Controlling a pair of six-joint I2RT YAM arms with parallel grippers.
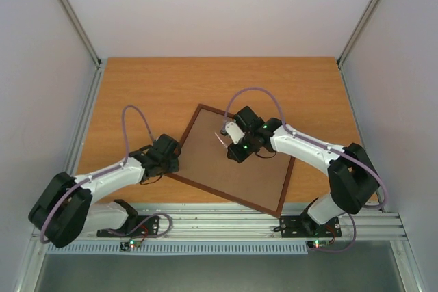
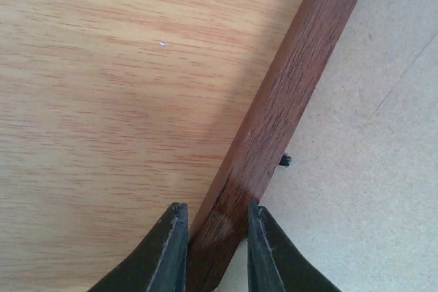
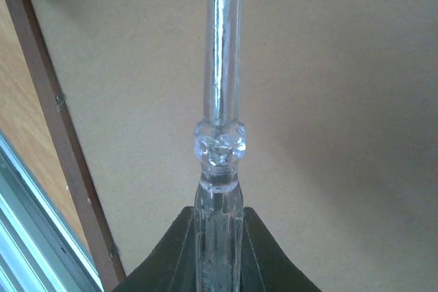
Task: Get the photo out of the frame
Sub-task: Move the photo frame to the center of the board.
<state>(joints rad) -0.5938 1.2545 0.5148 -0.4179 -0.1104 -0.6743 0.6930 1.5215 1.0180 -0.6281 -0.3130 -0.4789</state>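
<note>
One frame, face down, reddish-brown rim, hardboard back

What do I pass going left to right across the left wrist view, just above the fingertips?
Bare wooden table → dark reddish-brown frame rail → small black tab at the rail's inner edge → pale hardboard back.

Bright, even light falls from overhead, washing the pale walls nearly white. Only soft, faint shadows lie on the orange-brown wooden tabletop. Both wrist views go a little soft up close. The clear plastic tool with a shiny metal shaft carries long white glare streaks. The dark reddish-brown wooden frame blurs toward the bottom edge.
</note>
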